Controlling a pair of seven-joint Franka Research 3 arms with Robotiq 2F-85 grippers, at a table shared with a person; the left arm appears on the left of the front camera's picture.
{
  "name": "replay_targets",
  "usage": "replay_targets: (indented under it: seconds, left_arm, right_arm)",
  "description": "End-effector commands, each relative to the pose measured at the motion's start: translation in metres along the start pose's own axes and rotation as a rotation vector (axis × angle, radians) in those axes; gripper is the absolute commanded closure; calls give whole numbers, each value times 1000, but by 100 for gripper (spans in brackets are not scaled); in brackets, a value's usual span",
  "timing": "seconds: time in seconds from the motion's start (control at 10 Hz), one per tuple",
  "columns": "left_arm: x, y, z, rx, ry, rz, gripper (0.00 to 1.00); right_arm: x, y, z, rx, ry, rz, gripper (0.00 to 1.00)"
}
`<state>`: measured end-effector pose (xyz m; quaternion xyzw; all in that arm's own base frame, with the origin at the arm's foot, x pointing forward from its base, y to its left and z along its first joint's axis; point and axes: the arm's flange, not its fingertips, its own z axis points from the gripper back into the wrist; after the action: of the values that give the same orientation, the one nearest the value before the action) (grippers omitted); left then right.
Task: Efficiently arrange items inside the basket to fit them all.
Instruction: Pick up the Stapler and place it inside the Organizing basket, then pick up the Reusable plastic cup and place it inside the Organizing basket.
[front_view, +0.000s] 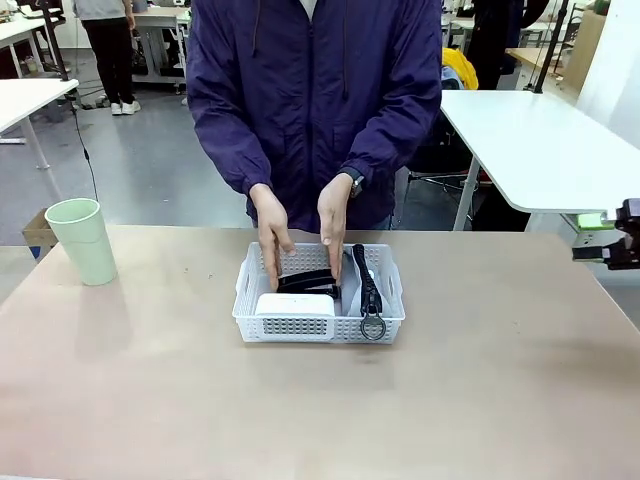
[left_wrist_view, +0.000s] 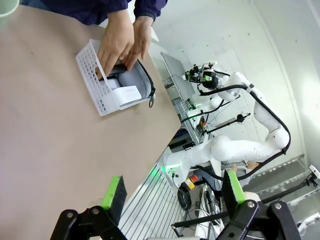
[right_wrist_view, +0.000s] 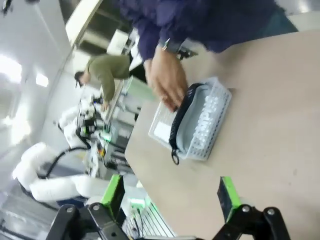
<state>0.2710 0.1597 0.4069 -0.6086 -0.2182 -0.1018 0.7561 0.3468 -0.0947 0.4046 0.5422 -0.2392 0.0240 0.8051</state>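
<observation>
While the left pincer (left_wrist_view: 172, 192) and right pincer (right_wrist_view: 172, 192) hang released, fingers spread and holding nothing, well apart from the white basket (front_view: 300, 328) at mid-surface (front_view: 450, 400), a person opposite rests both hands (front_view: 270, 228) on the black stapler (front_view: 305, 281) inside it. A white rounded box (front_view: 295, 303) lies just nearer, a grey pouch (front_view: 352, 292) fills the basket's right side, and a pale green cup (front_view: 80, 240) stands outside, far left.

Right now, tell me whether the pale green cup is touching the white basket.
Apart. The front view shows the pale green cup standing at the table's left side, with bare tabletop between it and the white basket.
</observation>
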Motion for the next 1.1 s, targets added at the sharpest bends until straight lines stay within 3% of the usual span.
replay_targets:
  seconds: [0.0, 1.0]
  left_arm:
    - [-1, -3, -3, -17, -14, -3, 0]
    - [-1, -3, -3, -17, -14, -3, 0]
  right_arm:
    - [1, 20, -9, -7, 56, 67, 0]
    - [1, 20, -9, -7, 56, 67, 0]
